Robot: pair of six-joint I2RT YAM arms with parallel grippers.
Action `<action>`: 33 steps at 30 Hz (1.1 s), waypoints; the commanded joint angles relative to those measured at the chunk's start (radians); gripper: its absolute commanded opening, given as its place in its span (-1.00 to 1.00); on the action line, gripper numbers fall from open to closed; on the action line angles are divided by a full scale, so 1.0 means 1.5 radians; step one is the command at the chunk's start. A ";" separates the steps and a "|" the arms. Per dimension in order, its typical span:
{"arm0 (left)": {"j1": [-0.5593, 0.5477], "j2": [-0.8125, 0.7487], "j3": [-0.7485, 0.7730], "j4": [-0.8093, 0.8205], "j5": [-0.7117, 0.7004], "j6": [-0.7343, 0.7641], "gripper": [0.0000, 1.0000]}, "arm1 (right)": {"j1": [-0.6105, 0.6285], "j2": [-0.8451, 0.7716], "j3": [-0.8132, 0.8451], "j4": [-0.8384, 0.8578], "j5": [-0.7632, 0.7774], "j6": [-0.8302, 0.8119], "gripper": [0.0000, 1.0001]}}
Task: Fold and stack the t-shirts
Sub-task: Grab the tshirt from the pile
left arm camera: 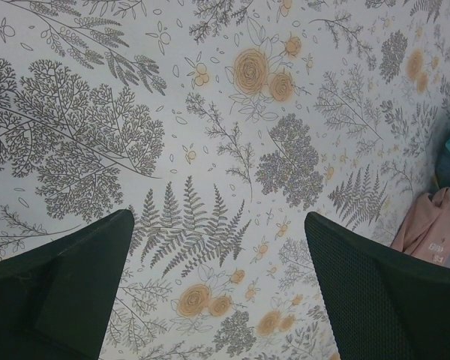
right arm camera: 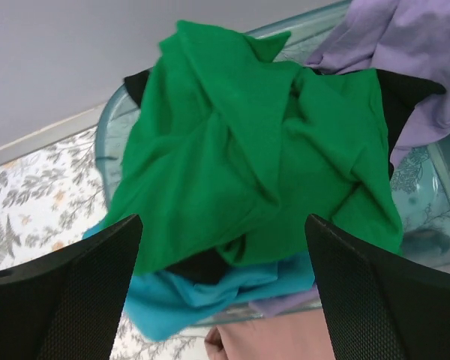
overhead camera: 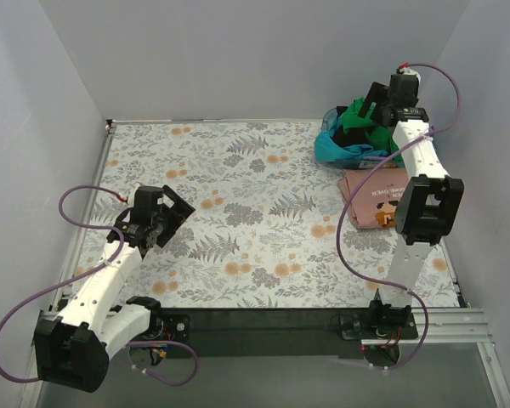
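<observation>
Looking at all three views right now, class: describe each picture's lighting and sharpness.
Top external: even, soft light, no glare on the tablecloth. Left wrist: its print sharp throughout. Right wrist: green t-shirt blurred by motion, gentle shadows in its folds.

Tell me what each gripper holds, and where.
Nothing. Left gripper open over floral tablecloth; right gripper open above the crumpled bright green cloth t-shirt.

Table (overhead camera: 238, 212) centre passable; heaped t-shirts (overhead camera: 357, 140) block the far-right corner.

The right gripper (overhead camera: 374, 102) is hanging just above the green t-shirt (overhead camera: 354, 113), the salmon-pink t-shirt (overhead camera: 365, 192) is lying behind it toward its arm's base
</observation>
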 commanded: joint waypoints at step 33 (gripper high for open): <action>0.003 -0.060 0.023 -0.009 0.000 -0.007 0.96 | -0.028 -0.068 0.310 0.055 -0.157 0.015 -0.97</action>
